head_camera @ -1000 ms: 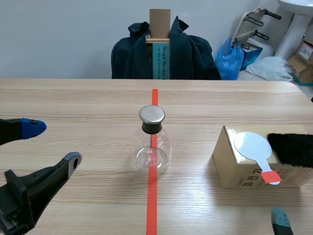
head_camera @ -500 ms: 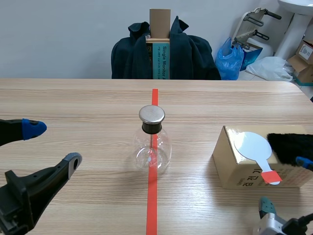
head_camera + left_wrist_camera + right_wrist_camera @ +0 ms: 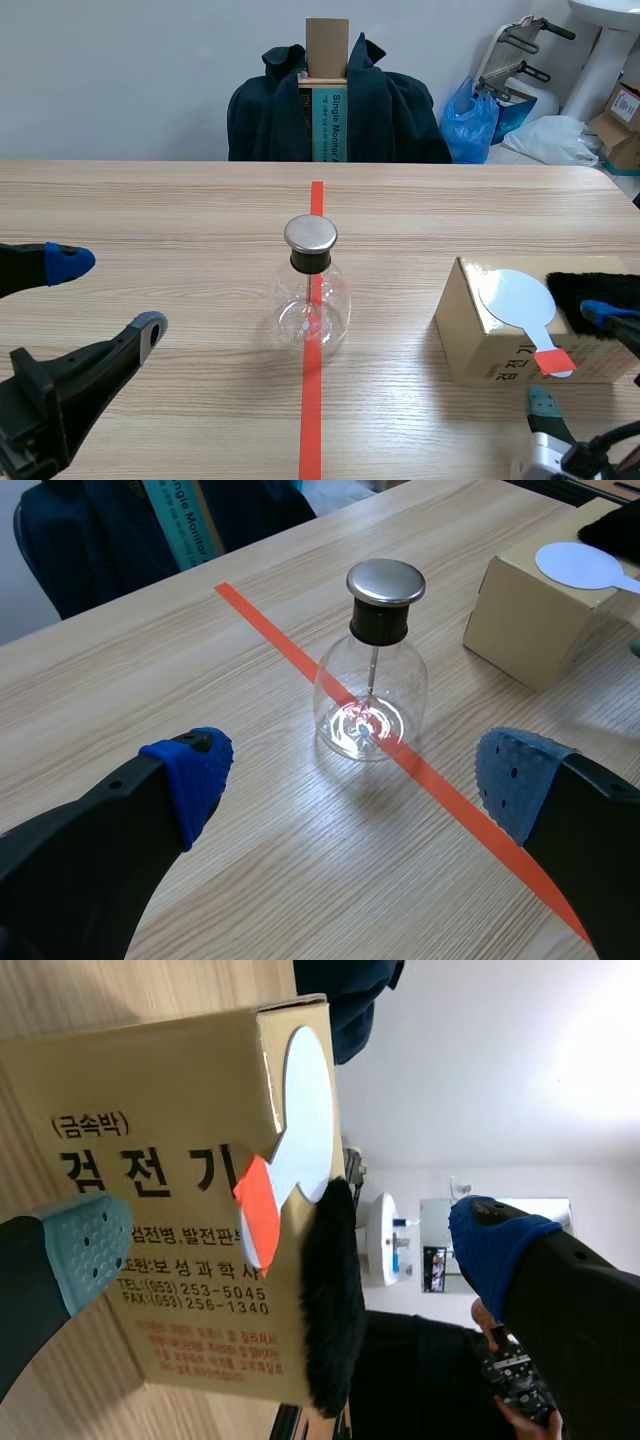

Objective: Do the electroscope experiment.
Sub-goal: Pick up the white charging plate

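The electroscope flask (image 3: 311, 300) is set at the middle of the desk (image 3: 150, 220), at 3 o'clock from the released left jaws. The box's (image 3: 170, 1160) small print is resolved only in the right wrist view, between the released right jaws.

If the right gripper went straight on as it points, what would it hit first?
Probably the cardboard box: its printed side sits ahead between the right gripper's open fingers, the paddle's red handle overhanging it. Depth is unclear.
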